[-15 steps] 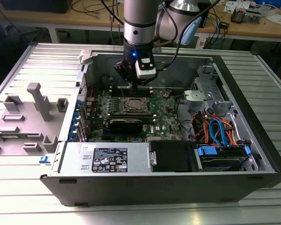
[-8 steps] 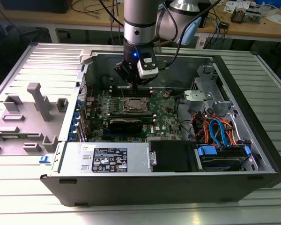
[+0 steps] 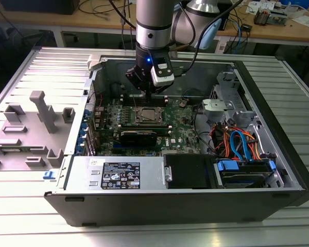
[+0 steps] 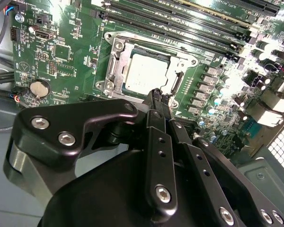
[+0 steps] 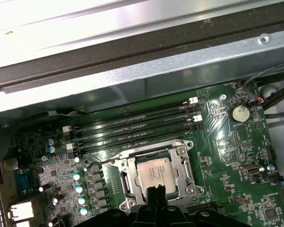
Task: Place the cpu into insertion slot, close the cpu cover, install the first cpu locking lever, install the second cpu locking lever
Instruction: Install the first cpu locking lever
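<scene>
The cpu [image 4: 146, 71] [image 5: 154, 171] lies flat in the insertion slot [image 4: 100, 84] on the green motherboard, its silver top showing. The cpu cover [image 4: 117, 59] [image 5: 124, 178] is down around it, framing the chip. A thin wire lever [image 5: 137, 150] runs along the socket's edge beside the memory slots. My gripper [image 4: 157, 96] [image 5: 157, 190] hangs just above the socket's edge, shut, with nothing between its black fingers. In the exterior view the gripper [image 3: 150, 94] hovers over the socket [image 3: 147, 116] inside the open computer case.
Long black memory slots [image 5: 137, 125] lie beside the socket, and a black block [image 3: 138, 136] sits on its other side. A power supply [image 3: 113, 175], a drive bay and coloured cables [image 3: 237, 141] stand at the front and right. Case walls [image 5: 132, 71] enclose the board. Grey fixtures [image 3: 41, 110] stand left.
</scene>
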You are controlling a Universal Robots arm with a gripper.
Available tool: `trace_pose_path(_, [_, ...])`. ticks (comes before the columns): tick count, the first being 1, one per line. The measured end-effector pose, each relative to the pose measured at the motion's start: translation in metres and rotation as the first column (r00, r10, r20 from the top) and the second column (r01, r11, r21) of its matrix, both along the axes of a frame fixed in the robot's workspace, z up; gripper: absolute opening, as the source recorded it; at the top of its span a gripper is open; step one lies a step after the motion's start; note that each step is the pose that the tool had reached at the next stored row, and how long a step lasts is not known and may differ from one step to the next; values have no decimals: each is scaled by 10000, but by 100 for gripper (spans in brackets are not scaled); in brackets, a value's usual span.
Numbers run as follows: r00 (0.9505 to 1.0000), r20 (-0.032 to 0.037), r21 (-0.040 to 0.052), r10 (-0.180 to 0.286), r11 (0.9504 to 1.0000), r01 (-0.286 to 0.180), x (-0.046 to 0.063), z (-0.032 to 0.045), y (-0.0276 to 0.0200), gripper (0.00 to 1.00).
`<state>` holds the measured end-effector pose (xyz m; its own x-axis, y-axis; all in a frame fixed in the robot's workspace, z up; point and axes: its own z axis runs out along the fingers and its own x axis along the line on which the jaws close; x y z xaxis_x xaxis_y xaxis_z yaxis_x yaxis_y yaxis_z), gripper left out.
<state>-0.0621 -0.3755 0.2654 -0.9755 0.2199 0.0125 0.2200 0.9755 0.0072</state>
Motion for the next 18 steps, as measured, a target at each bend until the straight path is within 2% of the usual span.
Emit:
trace_pose_path(4, [10000, 0, 0, 86, 10000, -86, 0, 0, 0, 11])
trace_pose_path(8, [9989, 0, 1, 463, 9989, -463, 0, 0, 0, 11])
trace_pose_path(10, [9966, 0, 0, 830, 9966, -830, 0, 0, 0, 11])
trace_pose_path(12, [9920, 0, 0, 1263, 9920, -1263, 0, 0, 0, 11])
trace_pose_path(16, [9852, 0, 0, 1714, 9852, -1714, 0, 0, 0, 11])
trace_pose_path(18, [9834, 0, 0, 1815, 9834, -1815, 0, 0, 0, 11])
